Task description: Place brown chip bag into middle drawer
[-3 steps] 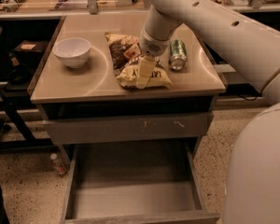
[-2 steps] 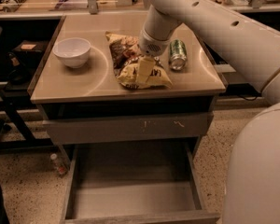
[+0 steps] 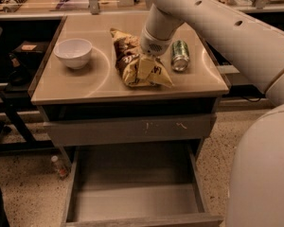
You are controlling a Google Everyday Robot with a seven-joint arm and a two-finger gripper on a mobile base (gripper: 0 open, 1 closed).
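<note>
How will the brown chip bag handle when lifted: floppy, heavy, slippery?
The brown chip bag looks crinkled, so it will probably flop and sag around the claw, which sits at its middle. Its puffy shape suggests it is light. The shiny film may slip.

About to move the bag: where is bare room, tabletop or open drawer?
The middle drawer floor is bare wall to wall. On the tabletop, free patches lie between the white bowl and the brown chip bag, and along the front edge. Crowded: the gripper is down on the bag, the green can close beside it.
</note>
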